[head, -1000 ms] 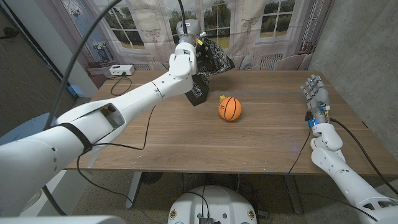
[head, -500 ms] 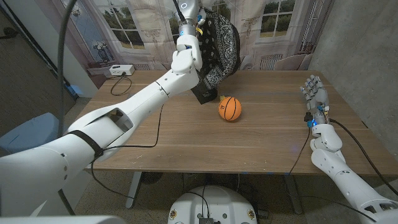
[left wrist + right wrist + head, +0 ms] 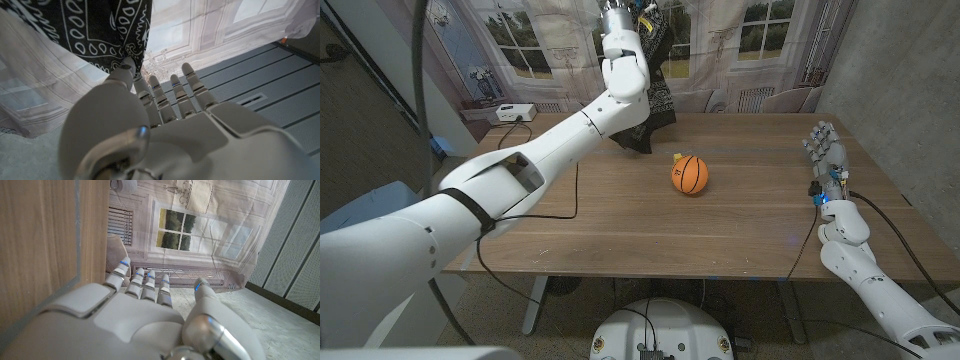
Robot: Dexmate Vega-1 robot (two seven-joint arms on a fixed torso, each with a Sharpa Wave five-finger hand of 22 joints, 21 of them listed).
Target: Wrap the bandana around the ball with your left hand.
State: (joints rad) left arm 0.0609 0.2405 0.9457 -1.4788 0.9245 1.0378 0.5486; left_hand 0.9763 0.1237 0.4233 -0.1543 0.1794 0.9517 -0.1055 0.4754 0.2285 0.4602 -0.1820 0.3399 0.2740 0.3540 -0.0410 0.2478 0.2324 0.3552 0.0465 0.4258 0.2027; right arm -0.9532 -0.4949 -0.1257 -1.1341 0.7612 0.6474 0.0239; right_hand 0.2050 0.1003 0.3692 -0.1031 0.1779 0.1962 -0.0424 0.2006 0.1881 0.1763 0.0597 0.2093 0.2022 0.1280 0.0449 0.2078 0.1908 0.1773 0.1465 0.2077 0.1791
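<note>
Our left hand point(image 3: 620, 45) is raised high, its fingers point(image 3: 131, 75) pinching the black paisley bandana point(image 3: 655, 70), which hangs limp below them toward the bench point(image 3: 570, 215). Soft, light cloth, we judge; best held by a corner so it drapes. The small basketball point(image 3: 689, 174) sits below and beside the fingers. Our right hand point(image 3: 826, 150) stands apart at the bench edge, fingers released. No readable writing.
</note>
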